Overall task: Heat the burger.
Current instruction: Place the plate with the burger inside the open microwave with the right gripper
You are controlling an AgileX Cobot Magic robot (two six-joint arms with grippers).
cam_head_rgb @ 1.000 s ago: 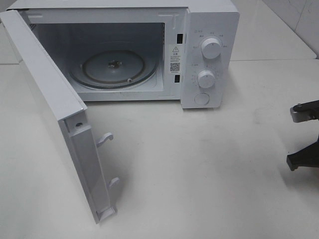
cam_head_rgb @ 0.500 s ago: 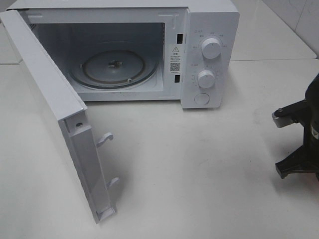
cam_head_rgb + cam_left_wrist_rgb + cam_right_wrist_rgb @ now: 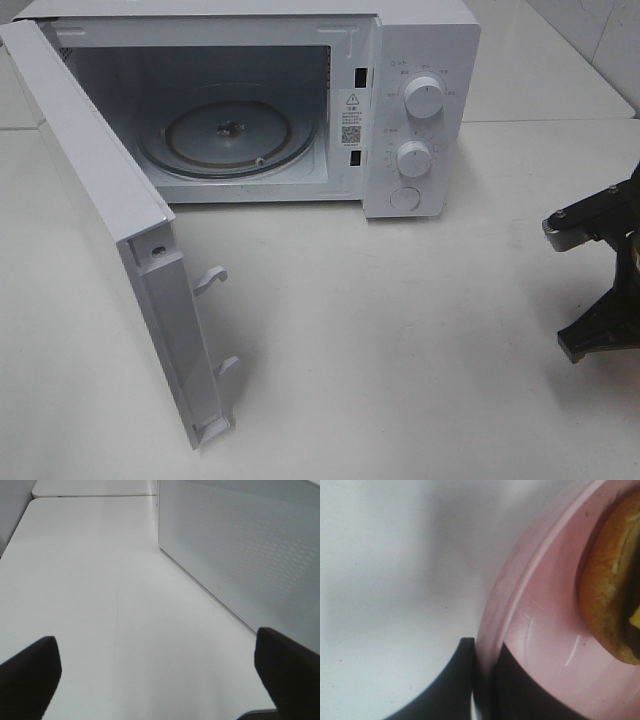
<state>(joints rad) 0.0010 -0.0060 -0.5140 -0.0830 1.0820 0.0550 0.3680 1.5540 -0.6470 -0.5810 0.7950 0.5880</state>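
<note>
The burger (image 3: 612,595) shows only as a golden-brown bun edge, sitting on a pink plate (image 3: 545,630) in the right wrist view. My right gripper (image 3: 482,660) is shut on the plate's rim, one dark finger (image 3: 455,685) outside it and one under the plate. In the high view only the gripper's black body (image 3: 600,225) and a bit of the plate show at the right edge; the burger is out of that view. My left gripper (image 3: 155,675) is open and empty over the table beside the microwave's door (image 3: 240,555).
A white microwave (image 3: 420,110) stands at the back, with its door (image 3: 110,220) swung wide open to the front left. Its glass turntable (image 3: 228,135) is bare. The white table (image 3: 400,330) lies in front of it.
My right gripper's body has come further in from the right edge, moving left, and has tilted. The microwave and its door have not moved.
</note>
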